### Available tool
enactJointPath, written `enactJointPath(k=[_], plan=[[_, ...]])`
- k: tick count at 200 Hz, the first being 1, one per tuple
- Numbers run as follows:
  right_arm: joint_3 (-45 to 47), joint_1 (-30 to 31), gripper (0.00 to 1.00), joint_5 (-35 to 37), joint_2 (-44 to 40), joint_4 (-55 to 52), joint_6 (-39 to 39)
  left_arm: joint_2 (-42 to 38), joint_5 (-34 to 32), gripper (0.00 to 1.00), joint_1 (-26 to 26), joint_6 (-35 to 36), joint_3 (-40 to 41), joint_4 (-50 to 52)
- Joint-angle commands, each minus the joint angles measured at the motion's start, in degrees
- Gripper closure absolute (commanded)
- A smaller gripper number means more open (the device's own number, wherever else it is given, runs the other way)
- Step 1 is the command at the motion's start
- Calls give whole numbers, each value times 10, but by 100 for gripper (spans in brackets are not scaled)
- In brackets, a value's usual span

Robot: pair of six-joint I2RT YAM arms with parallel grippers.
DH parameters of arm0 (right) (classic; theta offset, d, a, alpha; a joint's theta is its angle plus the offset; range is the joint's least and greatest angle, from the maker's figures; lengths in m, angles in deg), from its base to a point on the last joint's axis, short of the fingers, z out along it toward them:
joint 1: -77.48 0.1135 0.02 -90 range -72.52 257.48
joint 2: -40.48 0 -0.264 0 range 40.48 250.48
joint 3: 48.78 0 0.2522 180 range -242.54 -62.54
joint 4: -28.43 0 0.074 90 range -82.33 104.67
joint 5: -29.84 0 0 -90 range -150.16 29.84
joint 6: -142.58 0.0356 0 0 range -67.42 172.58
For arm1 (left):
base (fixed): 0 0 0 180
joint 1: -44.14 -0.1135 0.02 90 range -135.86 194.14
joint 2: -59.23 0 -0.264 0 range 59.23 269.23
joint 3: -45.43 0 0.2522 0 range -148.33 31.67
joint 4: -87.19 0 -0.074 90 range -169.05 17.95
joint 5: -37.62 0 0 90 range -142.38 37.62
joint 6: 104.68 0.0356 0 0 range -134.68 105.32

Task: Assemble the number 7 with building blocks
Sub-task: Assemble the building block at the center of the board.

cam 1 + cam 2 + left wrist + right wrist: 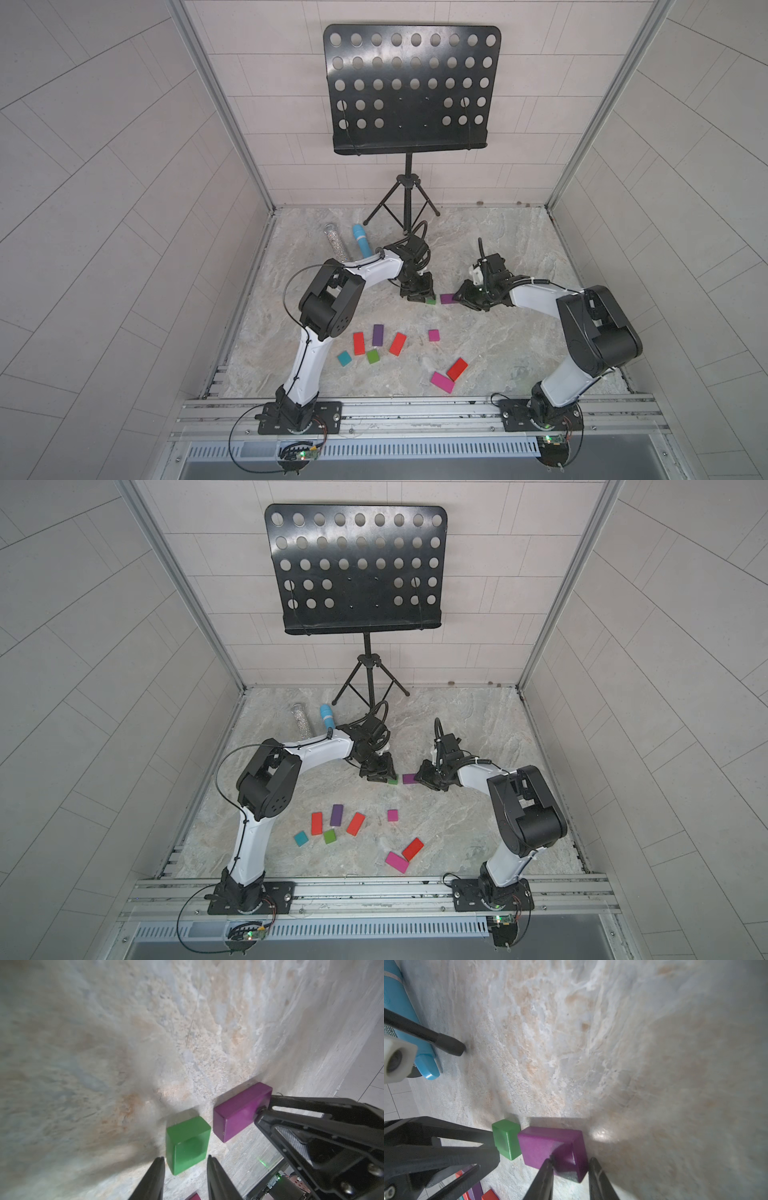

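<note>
Near the middle of the marble floor a green square block (430, 301) (187, 1140) lies flat, with my left gripper (419, 294) (185, 1158) shut on its near end. Just beside it, a narrow gap away, a purple rectangular block (447, 298) (550, 1147) lies flat, and my right gripper (460, 297) (570, 1159) is shut on its end. The two grippers face each other. Several loose building blocks lie nearer the front: red (359, 343), purple (377, 335), red (397, 344), teal (344, 358), green (372, 356), small magenta (434, 335), red (457, 369) and magenta (442, 382).
A black music stand (409, 87) rises at the back, its tripod legs (405, 210) on the floor behind the left arm. A blue microphone (362, 246) and a glittery silver tube (336, 245) lie at the back left. Tiled walls enclose three sides.
</note>
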Motion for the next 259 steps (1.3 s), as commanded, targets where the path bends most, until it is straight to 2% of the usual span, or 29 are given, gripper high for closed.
enactJointPath(k=[1,259], plan=[[3,7,67,19,5,-25,4,11,1,60,3,-6,-8,-3],[-30,22,68,25,32,-50,-10,21,-1,61,8,-37,-12,-34]])
